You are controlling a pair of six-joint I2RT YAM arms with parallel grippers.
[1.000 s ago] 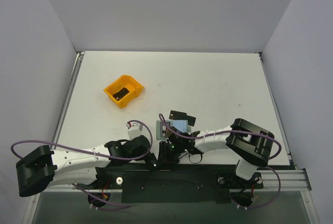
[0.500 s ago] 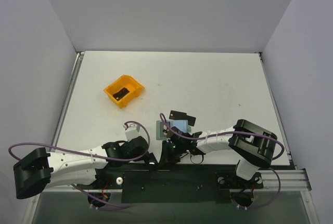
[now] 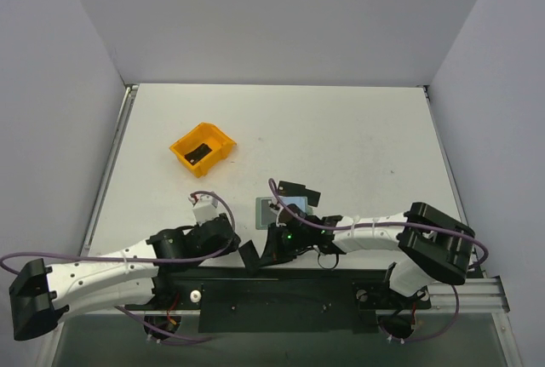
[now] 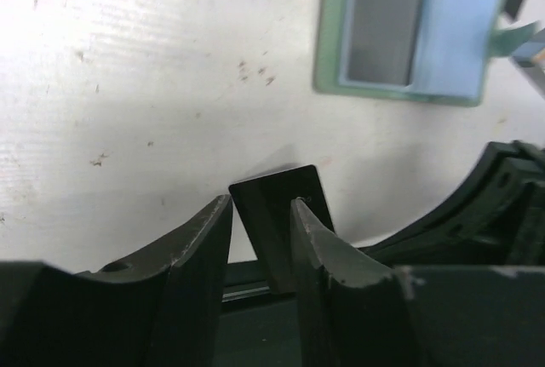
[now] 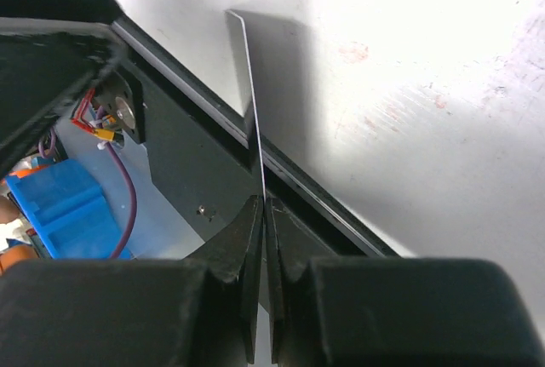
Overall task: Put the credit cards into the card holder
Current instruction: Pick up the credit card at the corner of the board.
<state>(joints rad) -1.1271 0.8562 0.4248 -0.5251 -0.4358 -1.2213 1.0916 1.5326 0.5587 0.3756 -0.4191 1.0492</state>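
the white counter [image 3: 358, 146] is the biggest thing here. on its far left side sits an orange bin [image 3: 228, 141] with one black bin card [image 3: 197, 153] inside. near the middle lies the green card holder [image 3: 266, 211], open, with its blue inside facing up. two loose cards lie just past its far edge.

the two arms meet at the near edge, just near of the holder. the right gripper [image 5: 261, 201] has its jaws pinched shut on the held card [image 5: 253, 111]. the left gripper [image 4: 261, 205] has its jaws apart, drawn back from that same card, and the left one is clearly not touching.

the cards look thin, light, stiff and smooth, so they may slip. a card lying flat is hard to lift, and i think a pinch on one short edge works best (like the right jaws do now). the other end is then free to slide into a pocket.

only the top view shows the bin. the right wrist view shows the held card edge-on, as a thin line. the left wrist view shows its flat face [image 4: 277, 209] and the gap beside it. it also shows a dark patch in the holder [image 4: 451, 35]; card or pocket, i cannot tell.
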